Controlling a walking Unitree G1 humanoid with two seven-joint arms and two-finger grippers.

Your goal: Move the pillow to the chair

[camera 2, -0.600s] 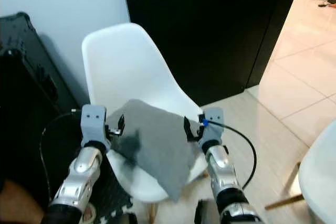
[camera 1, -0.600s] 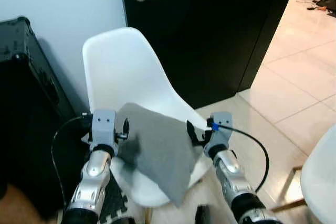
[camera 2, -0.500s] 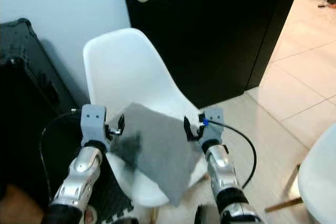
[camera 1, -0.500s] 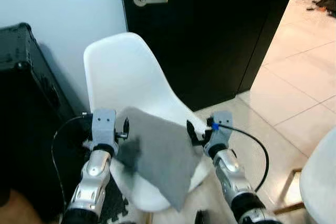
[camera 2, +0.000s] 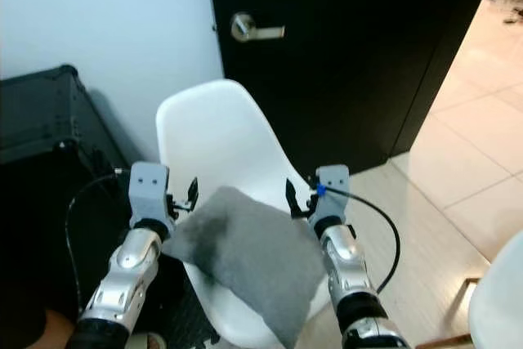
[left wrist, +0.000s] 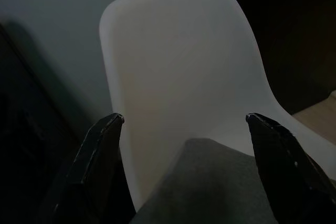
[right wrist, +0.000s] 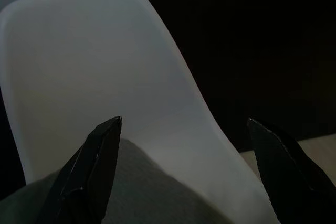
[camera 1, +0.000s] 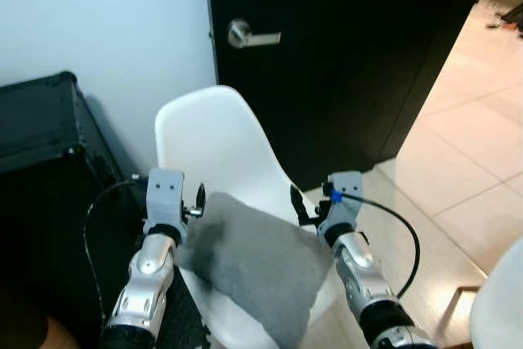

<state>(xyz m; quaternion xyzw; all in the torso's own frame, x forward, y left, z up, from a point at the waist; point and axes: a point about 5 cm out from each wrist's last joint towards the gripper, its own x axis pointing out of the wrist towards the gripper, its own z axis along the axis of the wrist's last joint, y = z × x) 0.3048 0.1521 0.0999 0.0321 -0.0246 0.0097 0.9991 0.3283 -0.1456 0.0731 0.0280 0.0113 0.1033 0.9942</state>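
Now resting on the seat of the white chair (camera 1: 214, 143): grey pillow (camera 1: 260, 261), one corner hanging over the front edge. Flanking it, left gripper (camera 1: 198, 203) and right gripper (camera 1: 299, 206), fingers spread wide, grasping nothing.

Head views bright, evenly lit, slightly soft. Glare on tiled floor (camera 1: 474, 145) at right; door (camera 1: 351, 55) reads near solid black. Soft shadow on wall (camera 1: 98, 22) beside chair (camera 1: 221, 145). Wrist views dim, grainy, murky; black case (camera 1: 41, 145) lacks detail.
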